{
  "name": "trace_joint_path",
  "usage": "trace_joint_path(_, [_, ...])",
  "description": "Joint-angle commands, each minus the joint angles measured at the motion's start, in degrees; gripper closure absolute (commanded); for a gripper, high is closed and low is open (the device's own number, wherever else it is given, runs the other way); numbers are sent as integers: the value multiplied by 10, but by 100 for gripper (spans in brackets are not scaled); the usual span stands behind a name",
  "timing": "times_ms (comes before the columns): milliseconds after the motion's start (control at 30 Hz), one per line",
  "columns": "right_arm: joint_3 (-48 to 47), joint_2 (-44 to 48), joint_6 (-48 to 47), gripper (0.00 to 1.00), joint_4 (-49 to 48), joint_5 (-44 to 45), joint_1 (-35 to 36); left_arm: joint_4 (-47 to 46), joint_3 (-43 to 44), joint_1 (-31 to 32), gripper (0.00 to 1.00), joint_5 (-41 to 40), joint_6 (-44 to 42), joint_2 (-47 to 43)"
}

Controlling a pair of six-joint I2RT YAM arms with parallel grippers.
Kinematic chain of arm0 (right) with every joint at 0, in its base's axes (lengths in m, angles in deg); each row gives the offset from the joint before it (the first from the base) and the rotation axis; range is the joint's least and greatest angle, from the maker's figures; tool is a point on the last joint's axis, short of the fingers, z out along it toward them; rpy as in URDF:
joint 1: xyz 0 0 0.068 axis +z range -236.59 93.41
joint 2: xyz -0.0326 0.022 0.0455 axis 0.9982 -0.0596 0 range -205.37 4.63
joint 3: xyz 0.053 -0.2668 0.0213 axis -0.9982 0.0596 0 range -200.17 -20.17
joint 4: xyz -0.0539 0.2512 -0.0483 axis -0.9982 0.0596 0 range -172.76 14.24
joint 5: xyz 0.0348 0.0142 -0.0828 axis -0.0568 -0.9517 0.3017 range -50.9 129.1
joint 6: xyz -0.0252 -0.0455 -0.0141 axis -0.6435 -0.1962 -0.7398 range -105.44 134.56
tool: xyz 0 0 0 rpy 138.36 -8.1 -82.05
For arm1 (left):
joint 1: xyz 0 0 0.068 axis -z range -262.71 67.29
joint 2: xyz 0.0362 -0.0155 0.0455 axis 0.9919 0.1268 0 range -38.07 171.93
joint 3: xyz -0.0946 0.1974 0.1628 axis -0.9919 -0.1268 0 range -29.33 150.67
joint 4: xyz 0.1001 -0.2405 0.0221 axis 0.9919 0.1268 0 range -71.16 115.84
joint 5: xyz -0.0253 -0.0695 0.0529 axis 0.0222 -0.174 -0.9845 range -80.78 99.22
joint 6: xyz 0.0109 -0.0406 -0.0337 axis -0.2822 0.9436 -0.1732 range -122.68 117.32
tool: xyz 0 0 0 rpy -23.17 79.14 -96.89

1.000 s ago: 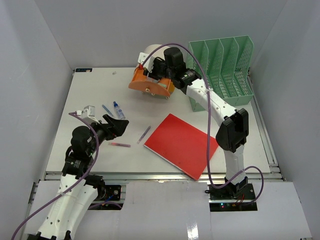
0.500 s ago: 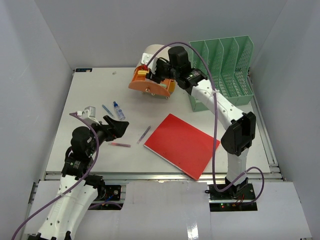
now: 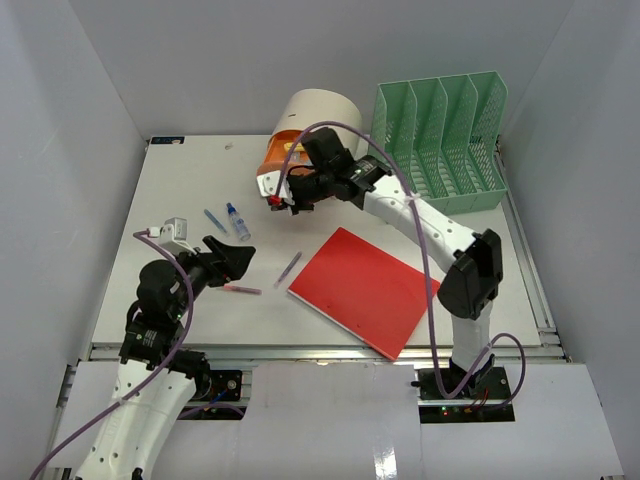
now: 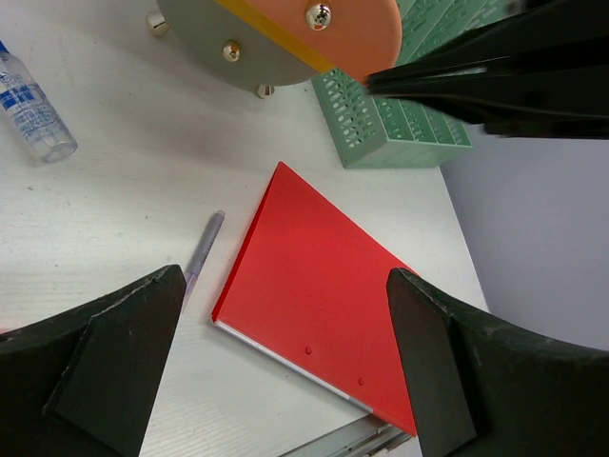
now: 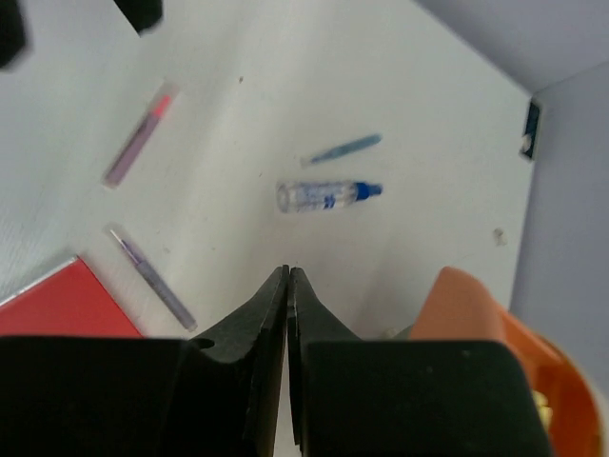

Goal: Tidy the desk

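The desk point(image 3: 180, 180) is a white tabletop. At its back lies a white cylindrical container with an orange base point(image 3: 312, 115), partly hidden by my right arm. Its underside point(image 4: 314, 29) faces the left wrist view. My right gripper point(image 3: 285, 197) hovers just left of and in front of it, shut with nothing between the jaws point(image 5: 287, 271). My left gripper point(image 3: 235, 255) is raised at the front left, open and empty point(image 4: 285, 286), facing the red folder point(image 3: 365, 290). A purple pen point(image 3: 288, 267), a pink pen point(image 3: 240, 290), a blue pen point(image 3: 215, 220) and a small clear bottle point(image 3: 237, 220) lie loose.
A green slotted file rack point(image 3: 445, 140) stands at the back right, beside the container. White walls close in the desk on three sides, and a metal rail point(image 3: 320, 350) runs along its front edge.
My right gripper has come off the orange-based container, swung left and toward the front, and shut. The container's orange base has stayed in place. The left arm has barely moved.
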Motion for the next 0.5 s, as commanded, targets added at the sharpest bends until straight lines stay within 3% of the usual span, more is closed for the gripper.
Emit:
trace_joint_path(0, [-16, -52, 52, 92, -15, 160, 5, 17, 13, -2, 2, -11, -2, -10])
trace_joint_path(300, [-56, -120, 85, 92, -85, 334, 5, 21, 3, -2, 2, -14, 9, -24])
trace_joint_path(467, [-70, -133, 85, 92, -126, 389, 3, 22, 2, -2, 2, -13, 13, -24])
